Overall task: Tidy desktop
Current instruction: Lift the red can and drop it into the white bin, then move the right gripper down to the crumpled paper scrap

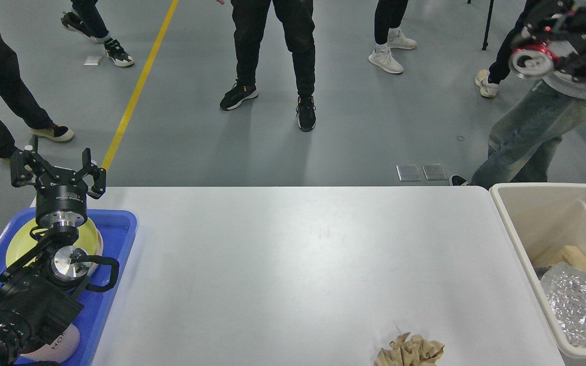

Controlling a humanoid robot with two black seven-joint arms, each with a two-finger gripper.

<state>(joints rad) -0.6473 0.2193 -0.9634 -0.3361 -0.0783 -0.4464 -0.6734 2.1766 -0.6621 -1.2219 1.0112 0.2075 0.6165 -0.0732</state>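
The white desktop (298, 254) fills the lower half of the head view. A crumpled brown paper ball (410, 351) lies at its front edge, right of centre. My right gripper (537, 43) is raised high at the top right, far above the table, shut on a red and silver can (529, 56). Its arm is partly blurred. My left gripper (58, 170) stands open with nothing between its fingers, above the far end of the blue tray (115, 239).
The blue tray at the left holds a pale yellow plate (89, 236). A beige bin (537, 213) at the right holds crinkled foil (575, 302) and a wooden piece (573, 256). Several people stand on the floor beyond the table.
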